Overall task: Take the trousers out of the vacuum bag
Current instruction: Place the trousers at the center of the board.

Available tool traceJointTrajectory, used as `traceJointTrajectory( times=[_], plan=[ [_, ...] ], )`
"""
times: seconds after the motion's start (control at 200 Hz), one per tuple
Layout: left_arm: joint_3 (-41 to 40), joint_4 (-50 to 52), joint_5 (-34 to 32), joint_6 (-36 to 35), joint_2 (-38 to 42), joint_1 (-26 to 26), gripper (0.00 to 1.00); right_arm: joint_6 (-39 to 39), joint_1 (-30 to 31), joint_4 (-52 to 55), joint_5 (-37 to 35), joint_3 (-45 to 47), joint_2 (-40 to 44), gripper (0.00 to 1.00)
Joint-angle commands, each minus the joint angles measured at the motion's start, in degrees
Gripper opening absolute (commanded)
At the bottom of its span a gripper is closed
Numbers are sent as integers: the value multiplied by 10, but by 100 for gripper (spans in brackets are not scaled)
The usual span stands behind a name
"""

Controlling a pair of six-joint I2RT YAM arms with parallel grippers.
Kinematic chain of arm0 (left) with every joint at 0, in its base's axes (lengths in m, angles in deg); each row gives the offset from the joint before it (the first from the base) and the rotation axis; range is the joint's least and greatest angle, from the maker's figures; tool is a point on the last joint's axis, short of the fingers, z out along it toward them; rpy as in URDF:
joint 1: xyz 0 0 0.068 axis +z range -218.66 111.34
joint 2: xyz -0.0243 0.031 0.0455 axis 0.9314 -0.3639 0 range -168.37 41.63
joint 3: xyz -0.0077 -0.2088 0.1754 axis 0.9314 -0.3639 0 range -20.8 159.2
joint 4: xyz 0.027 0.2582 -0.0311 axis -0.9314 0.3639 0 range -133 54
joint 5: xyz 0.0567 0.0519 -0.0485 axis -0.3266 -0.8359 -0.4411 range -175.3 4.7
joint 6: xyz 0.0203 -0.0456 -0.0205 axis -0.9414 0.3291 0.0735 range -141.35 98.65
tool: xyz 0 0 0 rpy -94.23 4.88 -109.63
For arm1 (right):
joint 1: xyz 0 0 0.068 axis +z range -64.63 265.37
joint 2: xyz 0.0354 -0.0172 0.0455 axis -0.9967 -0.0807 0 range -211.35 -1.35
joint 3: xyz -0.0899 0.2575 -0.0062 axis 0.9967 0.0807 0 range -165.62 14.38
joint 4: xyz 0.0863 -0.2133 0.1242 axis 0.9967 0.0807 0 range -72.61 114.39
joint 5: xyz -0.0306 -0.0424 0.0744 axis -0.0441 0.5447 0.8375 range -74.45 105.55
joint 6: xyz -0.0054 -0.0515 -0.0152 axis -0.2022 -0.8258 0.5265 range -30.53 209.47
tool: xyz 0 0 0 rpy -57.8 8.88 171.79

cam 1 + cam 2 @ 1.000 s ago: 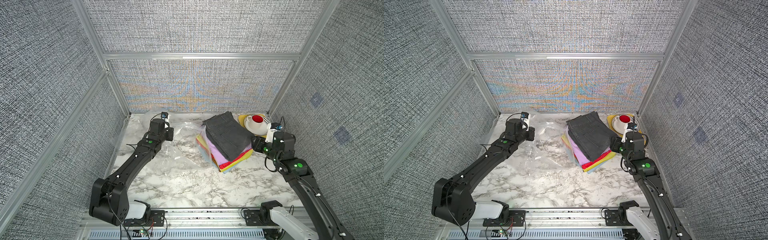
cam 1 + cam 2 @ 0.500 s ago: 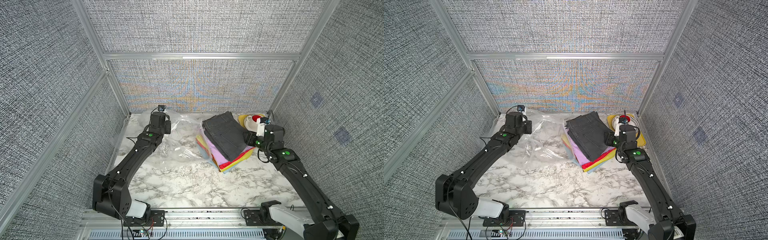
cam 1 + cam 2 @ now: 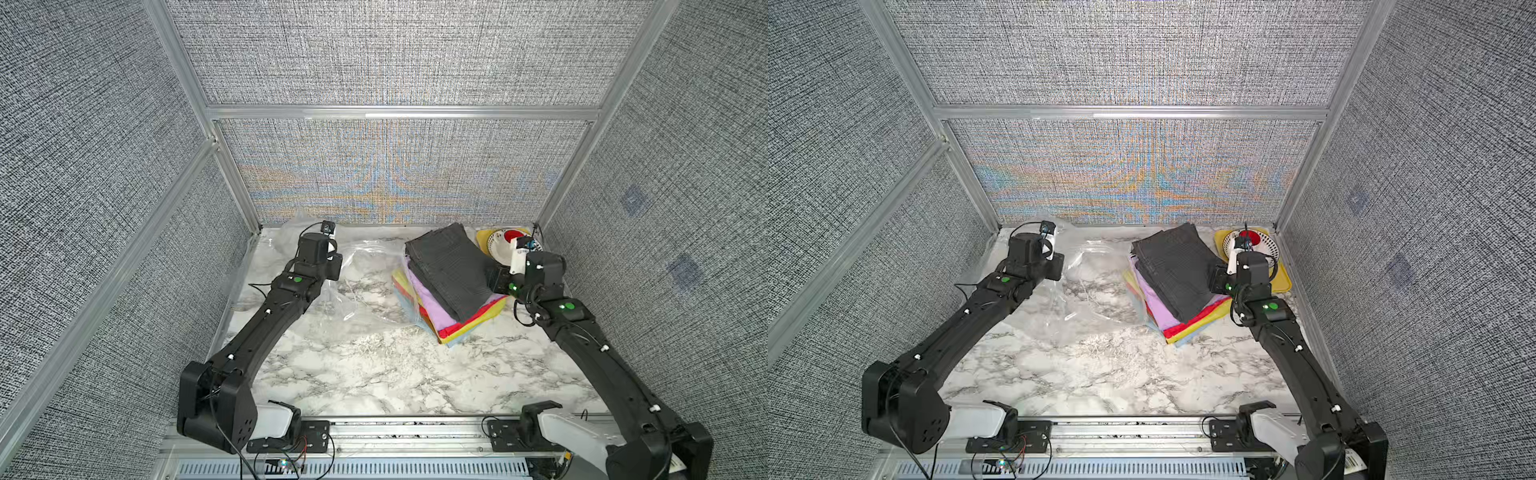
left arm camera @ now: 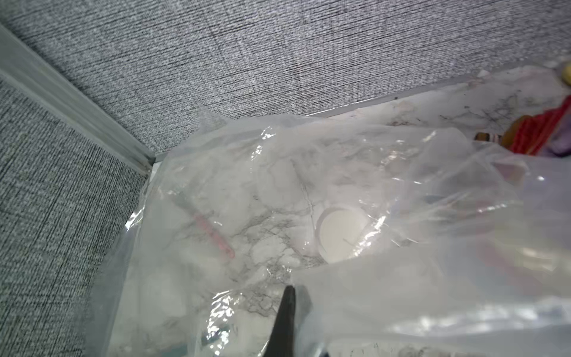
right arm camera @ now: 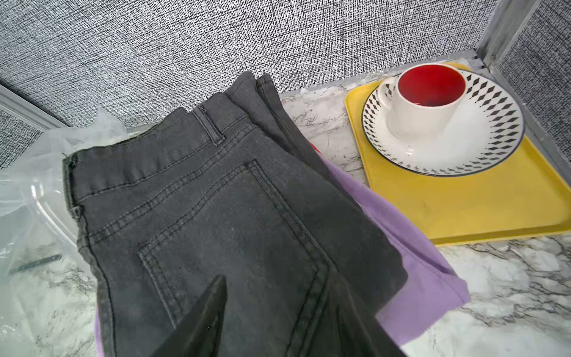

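Folded trousers (image 3: 451, 282) sit stacked on the marble tabletop (image 3: 374, 374), dark denim pair on top, just beside the crumpled vacuum bag (image 3: 365, 266). L pincer (image 4: 292, 296) is clamped tight on bag film nr the back-left corner; R pincer (image 5: 278, 296) hangs over the denim, jaws approx. half apart.
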Motion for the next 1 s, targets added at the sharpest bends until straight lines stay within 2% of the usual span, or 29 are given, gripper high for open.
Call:
traceJointTrajectory(
  times=[0.0, 0.215, 0.46, 0.526, 0.641, 0.746, 0.856, 0.991],
  plan=[
    [6, 15, 56, -81, -3, -1, 0, -5, 1, -22, 2, 0, -1, 56],
    [-12, 40, 90, -127, -10, -13, 0, -28, -2, -17, -14, -17, -7, 57],
    [-30, 68, 127, -148, -12, -34, 0, -36, -7, -24, -15, -37, -35, 58],
    [-34, 73, 131, -152, -14, -38, 13, -37, -7, -26, -13, -40, -44, 58],
    [-34, 81, 104, -157, -18, -43, 22, -38, -7, -26, -12, -42, -54, 58],
    [-34, 76, 103, -151, -7, -43, 38, -41, -8, -25, -13, -41, -57, 58],
    [-32, 70, 151, -134, 15, -43, 49, -43, -9, -24, -12, -37, -57, 59],
    [-18, 64, 262, -104, 46, -43, 56, -44, -10, -26, -12, -32, -54, 59]
  ],
)
